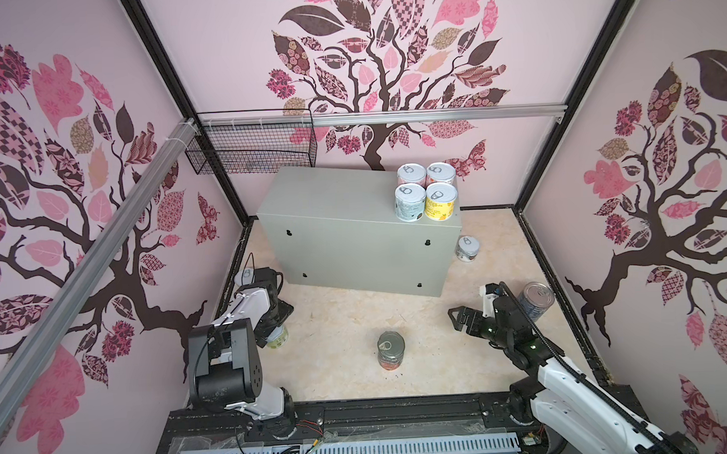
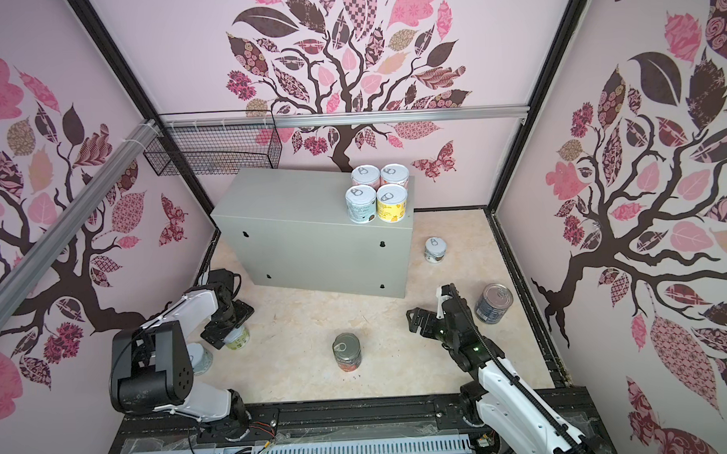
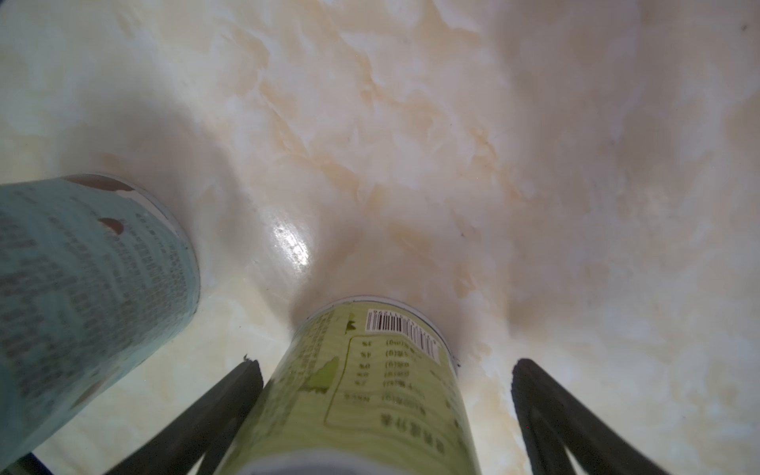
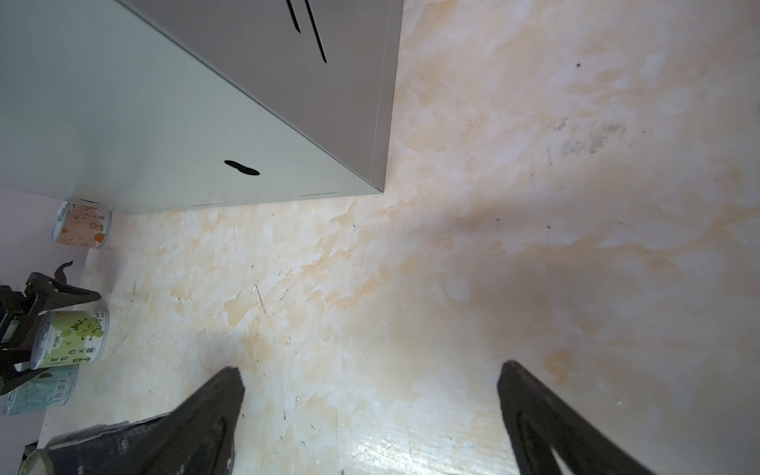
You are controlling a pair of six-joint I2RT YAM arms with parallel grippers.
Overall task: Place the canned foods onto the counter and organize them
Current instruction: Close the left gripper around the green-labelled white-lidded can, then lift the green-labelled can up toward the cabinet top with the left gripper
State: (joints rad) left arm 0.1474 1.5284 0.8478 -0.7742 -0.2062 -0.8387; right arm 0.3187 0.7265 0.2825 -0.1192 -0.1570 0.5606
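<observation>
The grey counter (image 1: 332, 204) stands at the back, with several short cans (image 1: 411, 203) grouped on its right end. On the floor, my left gripper (image 3: 386, 366) is open around an upright green can (image 3: 370, 390); one finger touches its side and the other stands apart. A light blue can (image 3: 82, 288) sits right beside it. My right gripper (image 4: 372, 368) hangs open and empty over bare floor. Near it are a tall dark blue can (image 1: 537, 299) and a tall reddish can (image 1: 391, 352). A short can (image 1: 467, 248) stands by the counter's right end.
Another short can (image 4: 80, 224) stands by the counter's left end near the wall. A black wire basket (image 1: 251, 149) hangs on the back wall above the counter. Patterned walls close in the marble floor (image 1: 336, 320), and a black rail (image 1: 360, 411) runs along the front.
</observation>
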